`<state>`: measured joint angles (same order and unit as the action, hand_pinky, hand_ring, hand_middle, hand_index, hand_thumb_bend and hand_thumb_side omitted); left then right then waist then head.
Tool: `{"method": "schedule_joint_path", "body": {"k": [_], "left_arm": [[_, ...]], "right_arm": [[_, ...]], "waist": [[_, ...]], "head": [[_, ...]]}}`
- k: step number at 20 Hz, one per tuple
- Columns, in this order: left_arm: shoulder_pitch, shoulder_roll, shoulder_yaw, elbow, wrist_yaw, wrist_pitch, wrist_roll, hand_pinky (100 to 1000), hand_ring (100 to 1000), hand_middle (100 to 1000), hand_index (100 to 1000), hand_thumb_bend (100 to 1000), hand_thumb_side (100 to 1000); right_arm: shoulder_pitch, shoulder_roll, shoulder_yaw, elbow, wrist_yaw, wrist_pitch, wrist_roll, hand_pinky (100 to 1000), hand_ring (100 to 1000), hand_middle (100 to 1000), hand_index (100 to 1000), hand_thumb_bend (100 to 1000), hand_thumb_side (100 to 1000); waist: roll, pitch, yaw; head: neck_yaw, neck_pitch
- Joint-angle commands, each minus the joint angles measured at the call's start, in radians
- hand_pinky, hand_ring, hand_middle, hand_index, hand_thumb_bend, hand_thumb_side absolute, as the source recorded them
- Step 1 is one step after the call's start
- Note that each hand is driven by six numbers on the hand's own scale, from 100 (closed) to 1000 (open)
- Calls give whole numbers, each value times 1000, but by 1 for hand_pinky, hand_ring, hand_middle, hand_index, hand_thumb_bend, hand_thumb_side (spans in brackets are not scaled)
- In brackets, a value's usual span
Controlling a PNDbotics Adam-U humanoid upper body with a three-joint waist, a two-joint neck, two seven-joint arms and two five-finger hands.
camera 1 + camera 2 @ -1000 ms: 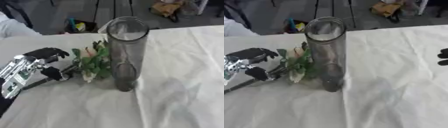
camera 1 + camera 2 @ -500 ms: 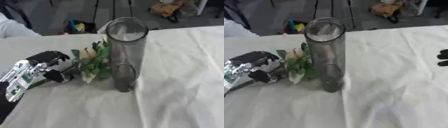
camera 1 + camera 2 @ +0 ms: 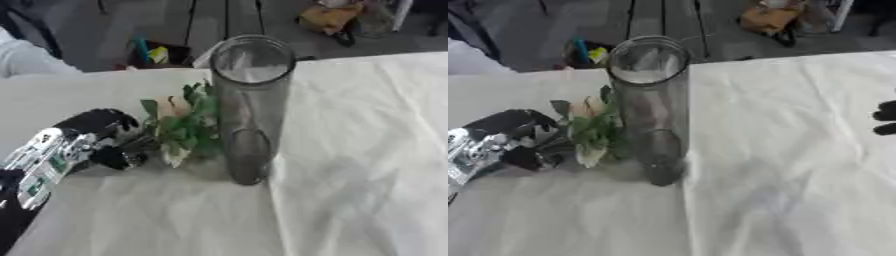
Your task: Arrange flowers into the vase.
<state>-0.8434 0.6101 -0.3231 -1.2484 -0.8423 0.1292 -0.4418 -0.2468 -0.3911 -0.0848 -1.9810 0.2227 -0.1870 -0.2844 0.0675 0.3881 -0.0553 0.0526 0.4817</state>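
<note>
Left eye view: my left hand [image 3: 83,137], fingers curled around the flower sprig [image 3: 185,127] at nine o'clock of the upright glass vase [image 3: 249,107], apparently gripping to lift; right hand's [image 3: 885,117] fingers unreadable.

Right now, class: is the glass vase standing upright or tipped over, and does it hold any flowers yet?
Upright and empty. The vase stands on its base on the table, rim up; the flowers lie beside it, by the left hand.

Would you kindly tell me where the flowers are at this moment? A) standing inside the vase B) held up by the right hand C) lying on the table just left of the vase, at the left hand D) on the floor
C: the flowers lie on the table beside the empty vase, at the left hand.
</note>
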Motion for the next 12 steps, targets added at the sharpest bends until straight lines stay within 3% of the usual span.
{"method": "schedule_joint_path", "body": {"k": [1,12], "left_arm": [[-9,13,-1,-6,9,0,12,507,592,677,834,356,492],[-12,4,1,11,-2,-1,44,476,562,628,792,303,472]], "right_arm": [[-7,-7,-1,-19,-6,0,4,565,642,619,813,100,1000],[-6,-3,0,-19,-6,0,11,565,643,618,814,100,1000]], "waist": [[10,-3,-2],[13,1,-5]], "head": [[4,-13],[5,-16]]}}
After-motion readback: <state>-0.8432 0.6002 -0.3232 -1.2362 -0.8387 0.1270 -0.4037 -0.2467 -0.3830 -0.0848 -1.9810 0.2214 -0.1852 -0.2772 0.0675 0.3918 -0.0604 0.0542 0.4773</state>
